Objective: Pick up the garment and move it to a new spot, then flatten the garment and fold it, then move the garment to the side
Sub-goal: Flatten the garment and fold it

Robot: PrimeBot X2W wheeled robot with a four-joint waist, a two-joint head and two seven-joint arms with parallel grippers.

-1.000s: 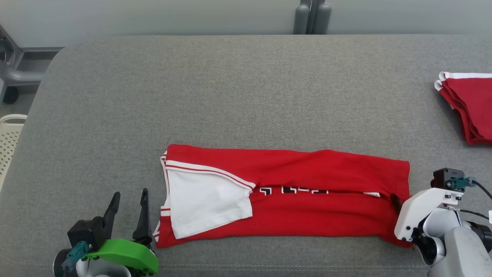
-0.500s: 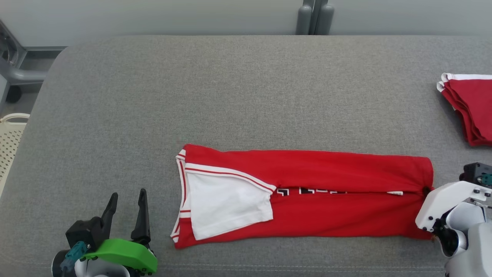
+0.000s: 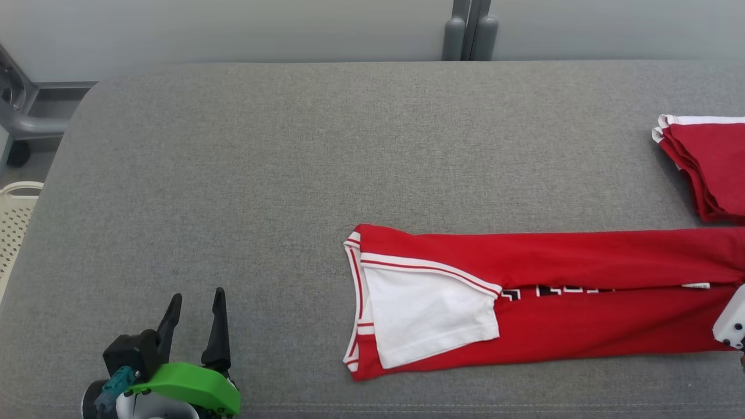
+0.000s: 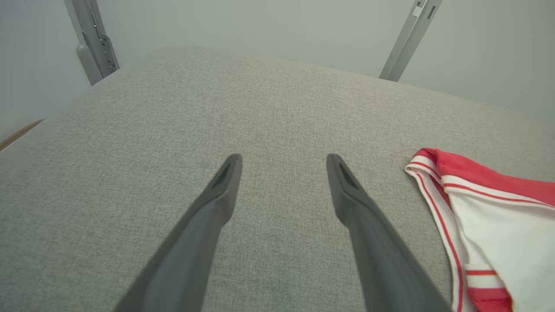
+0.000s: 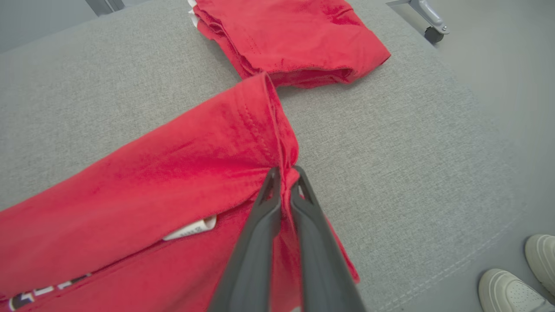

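Just beyond the garment [image 5: 173, 173] lies a folded red stack [image 5: 295, 39].

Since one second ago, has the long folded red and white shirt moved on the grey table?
Yes. The shirt slid to the robot's right, toward the stacked red garments, which stayed put.

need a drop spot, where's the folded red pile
Head view: the folded red pile lies far right on the grey surface, just beyond the right end of the long garment.
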